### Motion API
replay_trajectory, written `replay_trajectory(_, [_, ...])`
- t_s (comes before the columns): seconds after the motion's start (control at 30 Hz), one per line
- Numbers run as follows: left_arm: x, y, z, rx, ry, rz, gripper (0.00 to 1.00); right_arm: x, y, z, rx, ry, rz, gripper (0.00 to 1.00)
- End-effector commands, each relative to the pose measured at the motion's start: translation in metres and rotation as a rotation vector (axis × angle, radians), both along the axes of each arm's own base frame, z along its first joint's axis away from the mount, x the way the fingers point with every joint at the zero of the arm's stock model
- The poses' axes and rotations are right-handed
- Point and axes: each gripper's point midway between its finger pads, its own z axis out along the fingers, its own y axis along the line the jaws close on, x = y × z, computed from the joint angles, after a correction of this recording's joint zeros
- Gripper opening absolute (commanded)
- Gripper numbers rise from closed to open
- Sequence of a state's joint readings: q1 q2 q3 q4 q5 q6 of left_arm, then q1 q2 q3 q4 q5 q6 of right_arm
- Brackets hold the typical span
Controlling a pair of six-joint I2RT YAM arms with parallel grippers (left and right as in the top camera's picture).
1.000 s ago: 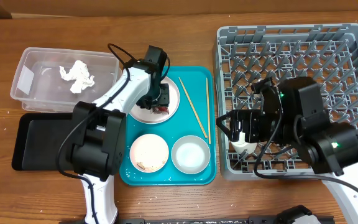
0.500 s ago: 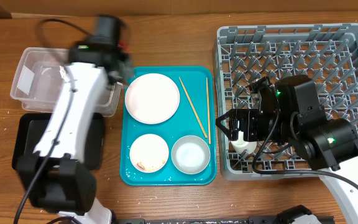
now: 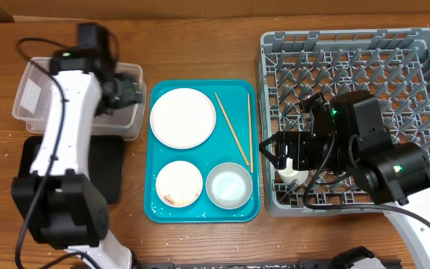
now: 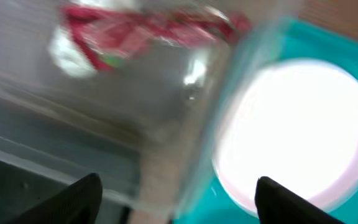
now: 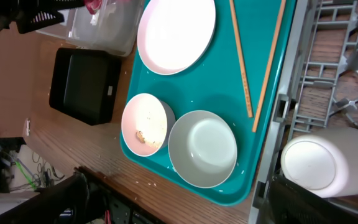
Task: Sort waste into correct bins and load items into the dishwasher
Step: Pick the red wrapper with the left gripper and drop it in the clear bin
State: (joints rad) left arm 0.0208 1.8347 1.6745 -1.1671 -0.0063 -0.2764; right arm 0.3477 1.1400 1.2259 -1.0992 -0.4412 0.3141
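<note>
Hovering at the end of the clear tub (image 3: 39, 75) nearest the teal tray (image 3: 202, 155), my left gripper (image 4: 176, 200) has its fingers spread wide with nothing between them. The red wrapper (image 4: 138, 26) shows blurred beyond the tub's clear wall, apart from both fingertips. Whether it rests on the tub floor I cannot tell. The black tray (image 5: 82, 87) sits just beside the tub, partly under my left arm.

On the teal tray are the large plate (image 3: 183, 117), the small deep bowl with a few scraps in it, the other bowl (image 3: 227, 185) and the two chopsticks (image 3: 232, 134), which lie near the rack side. My right gripper (image 5: 179, 186) hangs at the corner of the dish rack (image 3: 394, 60) nearest the bowl, fingers wide apart and gripping nothing. The small cup (image 5: 312, 165) stands in the rack, close to one of those fingers.
</note>
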Motion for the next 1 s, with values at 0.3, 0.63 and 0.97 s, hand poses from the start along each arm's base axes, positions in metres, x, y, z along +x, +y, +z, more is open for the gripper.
replay_trajectory(0.3, [-0.101,-0.111,0.026,-0.021,0.216,-0.254,0.64,-0.004,-0.001,0.005,0.002,0.005,0.002,0.94])
replay_trajectory(0.63, [-0.167,-0.162,-0.086,-0.069,0.242,-0.190,0.54,-0.005,-0.001,0.004,0.000,0.013,0.002,0.95])
replay_trajectory(0.97, [-0.164,-0.168,-0.128,-0.069,0.302,-0.147,0.36,-0.005,-0.001,0.004,0.000,0.013,0.002,0.95])
